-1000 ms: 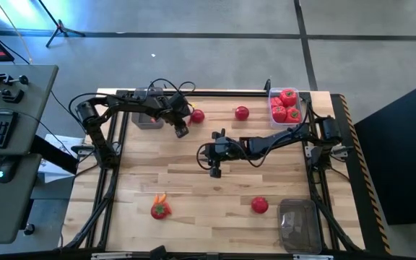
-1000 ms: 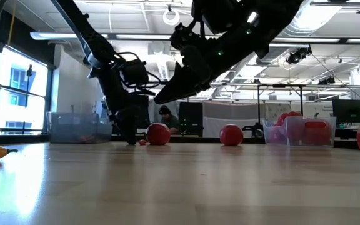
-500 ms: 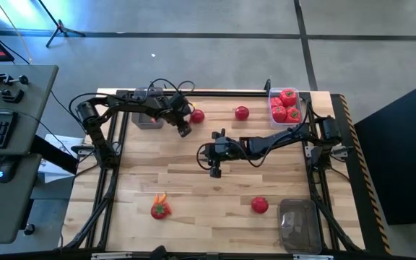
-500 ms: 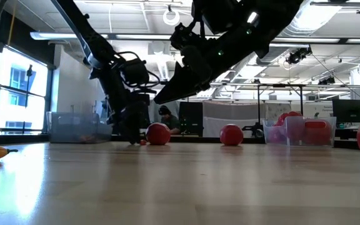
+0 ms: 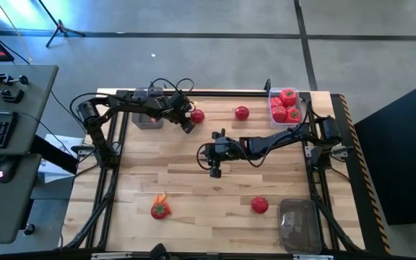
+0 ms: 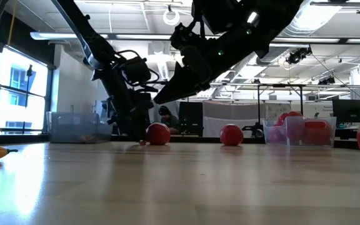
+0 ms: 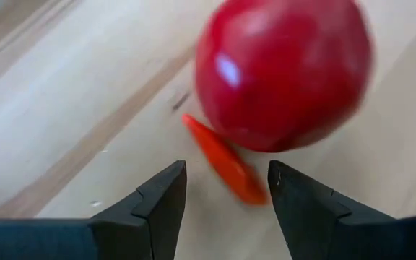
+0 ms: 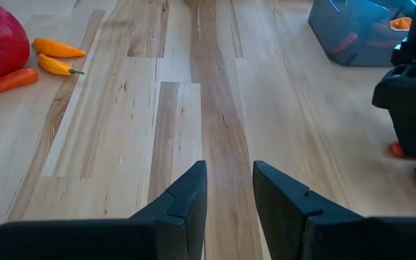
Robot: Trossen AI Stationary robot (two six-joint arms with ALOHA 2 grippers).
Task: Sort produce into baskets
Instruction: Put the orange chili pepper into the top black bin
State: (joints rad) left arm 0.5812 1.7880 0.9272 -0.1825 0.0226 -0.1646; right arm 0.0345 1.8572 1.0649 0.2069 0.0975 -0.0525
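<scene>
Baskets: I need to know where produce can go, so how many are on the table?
3. One basket at the far left behind the left arm, one at the far right corner holding tomatoes, one at the near right corner.

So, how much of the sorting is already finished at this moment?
Done: several tomatoes sit in the far right basket.

In hand: the left gripper, open, hovers at a small orange piece beside a tomato. The right gripper holds nothing.

Left: loose tomatoes, and the pepper with small orange pieces at the near edge.
</scene>
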